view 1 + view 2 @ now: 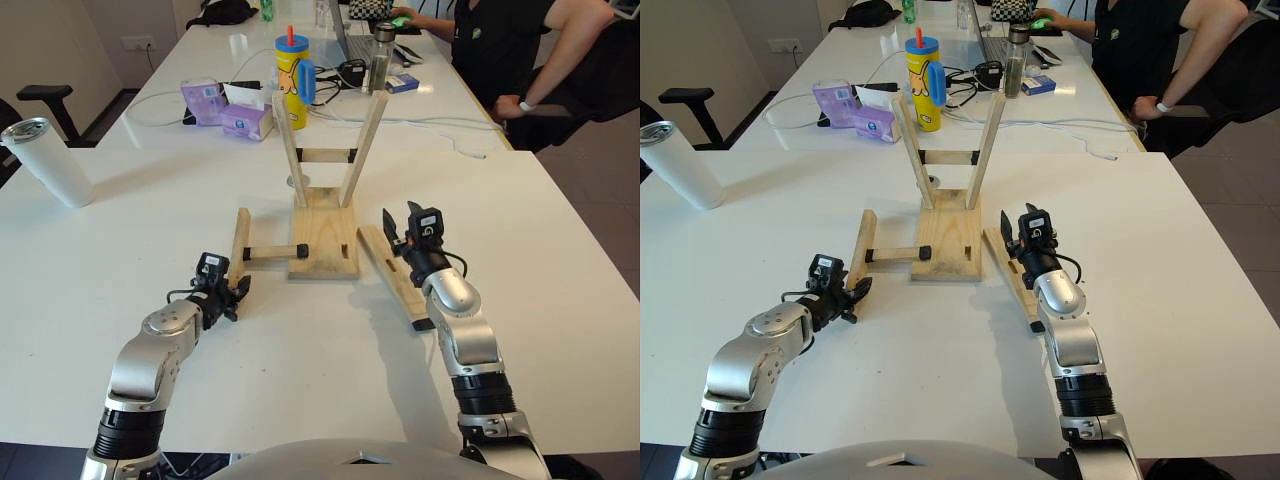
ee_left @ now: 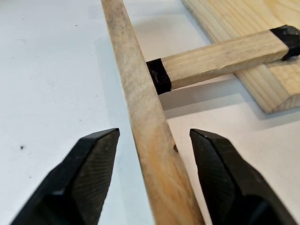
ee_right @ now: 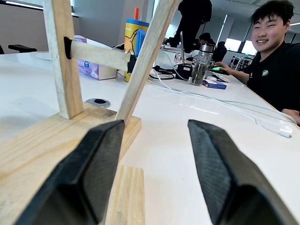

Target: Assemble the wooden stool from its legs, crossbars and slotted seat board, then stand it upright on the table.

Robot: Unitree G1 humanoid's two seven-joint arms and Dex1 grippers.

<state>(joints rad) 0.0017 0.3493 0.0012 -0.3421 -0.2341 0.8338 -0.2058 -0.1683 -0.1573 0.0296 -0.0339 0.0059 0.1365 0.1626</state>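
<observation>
The slotted seat board [image 1: 322,240] lies flat at the table's middle, with two legs [image 1: 288,150] standing up out of it, joined by a crossbar [image 1: 325,155]. A third leg [image 1: 240,235] lies flat on its left, with a short crossbar [image 1: 272,252] fixed to it, its free end just resting over the board. My left gripper [image 1: 236,292] is open at that leg's near end; the leg [image 2: 150,136] passes between its fingers [image 2: 86,183]. A loose leg [image 1: 392,272] lies right of the board. My right gripper [image 1: 400,226] stands open just above its far end, nothing held.
A white tumbler [image 1: 45,160] stands far left. Tissue packs [image 1: 225,110], a yellow cup [image 1: 293,80], a bottle [image 1: 378,60] and cables [image 1: 440,130] crowd the table behind the stool. A person sits at the back right.
</observation>
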